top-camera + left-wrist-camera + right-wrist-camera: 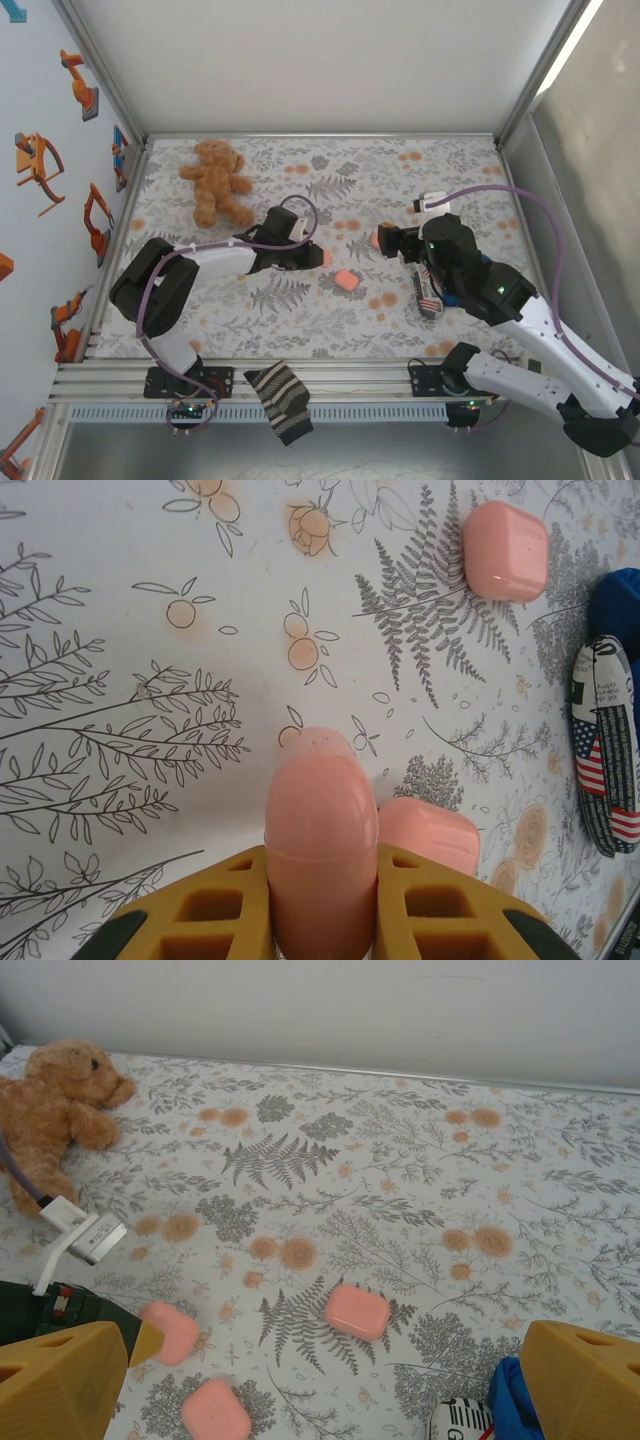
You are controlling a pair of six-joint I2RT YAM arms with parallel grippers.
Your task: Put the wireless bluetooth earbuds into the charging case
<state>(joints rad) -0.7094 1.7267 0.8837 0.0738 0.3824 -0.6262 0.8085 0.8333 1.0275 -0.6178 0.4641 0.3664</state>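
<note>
1. Newsprint-pattern item (pixel 600 750), right edge of the left wrist view: carries a US flag print, stars and stripes. The lines of small print above the flag are too fine to read.
2. Same item in the right wrist view (pixel 462 1422): a row of dark letters, the first possibly "G". The rest is cut off by the frame edge.
3. Top view: flag stripes visible on it (pixel 428 298), lettering not legible.
4. Left wall graphics (pixel 40 165): orange robot-arm pictograms.

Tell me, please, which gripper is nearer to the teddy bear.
Left. The left gripper, shut on a pink case, lies right of the teddy bear; the right gripper, open, sits farther right.
</note>
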